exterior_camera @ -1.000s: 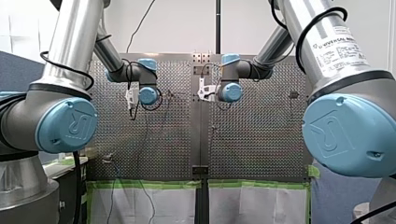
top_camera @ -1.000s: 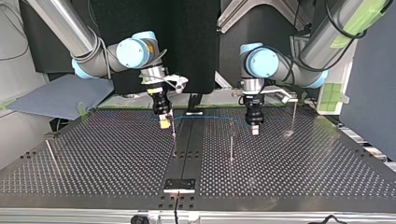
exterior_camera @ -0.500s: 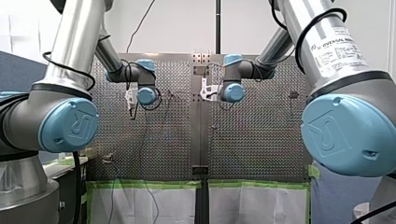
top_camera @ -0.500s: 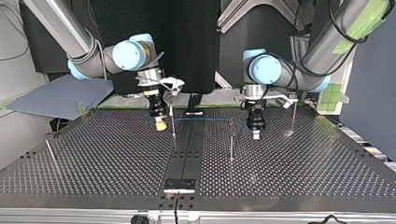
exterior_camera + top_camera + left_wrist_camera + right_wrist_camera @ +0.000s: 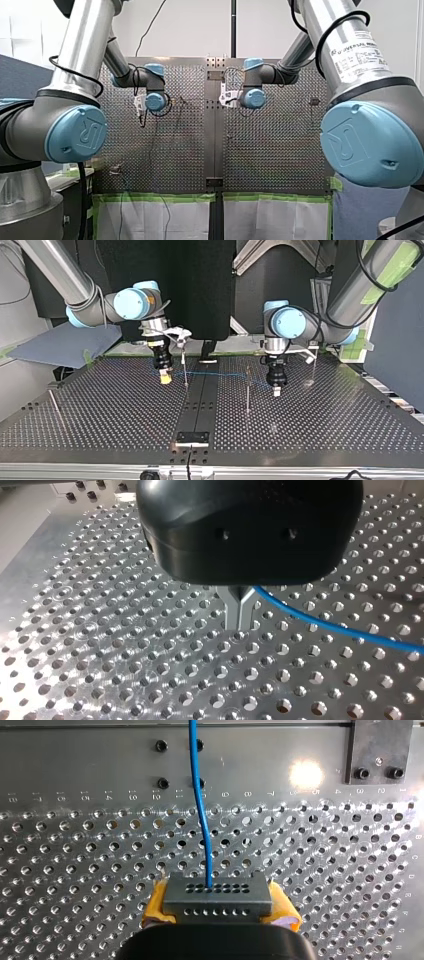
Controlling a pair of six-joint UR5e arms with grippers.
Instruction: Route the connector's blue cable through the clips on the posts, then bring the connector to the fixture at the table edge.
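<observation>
Right pincer [image 5: 218,912] clamped on connector [image 5: 218,892], yellow pads [image 5: 155,905] either side, over surface [image 5: 75,845] near its arm-side edge. Blue cable [image 5: 200,810] runs to left pincer [image 5: 239,611], which is closed on it.

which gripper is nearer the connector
Right. My right gripper clamps the connector between its yellow pads; my left gripper pinches the blue cable well along from it.
</observation>
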